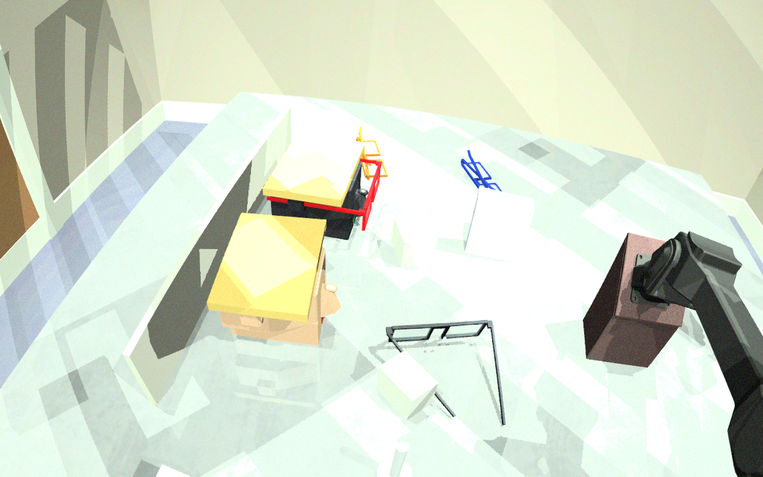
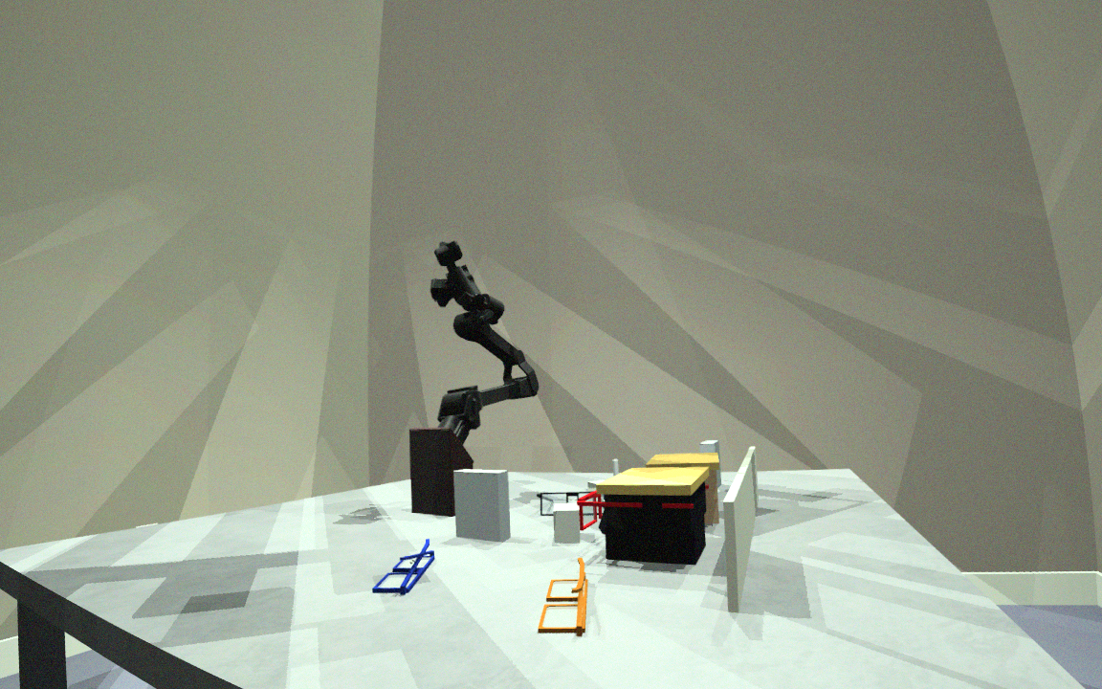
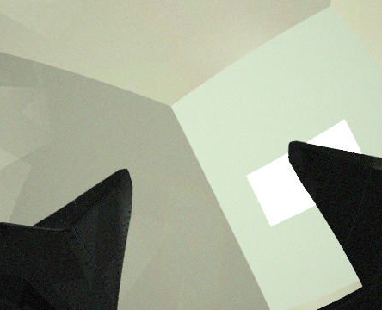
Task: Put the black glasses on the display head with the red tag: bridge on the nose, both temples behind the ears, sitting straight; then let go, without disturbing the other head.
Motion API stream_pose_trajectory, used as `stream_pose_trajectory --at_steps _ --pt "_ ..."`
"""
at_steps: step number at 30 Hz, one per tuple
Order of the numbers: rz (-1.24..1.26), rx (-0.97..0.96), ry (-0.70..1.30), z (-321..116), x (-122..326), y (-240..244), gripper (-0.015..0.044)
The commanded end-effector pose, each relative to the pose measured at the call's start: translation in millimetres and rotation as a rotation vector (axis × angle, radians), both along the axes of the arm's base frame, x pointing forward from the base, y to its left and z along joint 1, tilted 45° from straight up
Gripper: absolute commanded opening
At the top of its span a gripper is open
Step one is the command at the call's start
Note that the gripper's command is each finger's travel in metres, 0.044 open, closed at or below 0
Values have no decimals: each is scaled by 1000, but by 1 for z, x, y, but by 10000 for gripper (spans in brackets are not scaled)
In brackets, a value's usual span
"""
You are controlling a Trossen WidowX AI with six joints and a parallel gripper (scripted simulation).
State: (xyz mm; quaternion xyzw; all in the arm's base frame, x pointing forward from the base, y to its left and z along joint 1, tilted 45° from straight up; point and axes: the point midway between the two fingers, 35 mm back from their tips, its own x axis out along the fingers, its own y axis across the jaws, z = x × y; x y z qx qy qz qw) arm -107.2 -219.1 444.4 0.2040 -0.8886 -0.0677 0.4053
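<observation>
The black glasses [image 1: 497, 373] [image 2: 559, 493] stand unfolded on the table, temples pointing away from the lenses; a pale block hides part of one temple in the top view. The tan display head [image 1: 274, 330] [image 2: 712, 507] has a yellow top, bare face and a small red tag [image 1: 322, 320] low at its front. The black display head [image 1: 319, 218] [image 2: 653, 535] beside it wears red glasses [image 1: 372, 195] [image 2: 589, 511]; a little green shows low at its front. My gripper [image 3: 212, 164] is open and empty, raised high above the table, far from the black glasses.
A pale block [image 1: 406, 385] is by the black glasses. A tall white block [image 1: 500, 222] [image 2: 482, 505] and a small block [image 2: 566, 524] stand mid-table. Blue glasses [image 1: 476, 171] [image 2: 405, 572] and orange glasses [image 2: 581, 599] lie farther back. An upright panel [image 2: 740, 531] stands behind the heads.
</observation>
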Motion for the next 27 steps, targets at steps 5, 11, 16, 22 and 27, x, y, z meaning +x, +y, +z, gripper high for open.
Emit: stream_pose_trajectory --at_steps 5,11,16,22,27 --pt "0 0 0 0 0 0 440" --pt "11 34 25 0 8 -5 361" --pt "61 185 133 -2 41 -31 230" --pt "174 431 397 -11 119 -68 72" --pt "271 562 669 -22 192 -78 0"
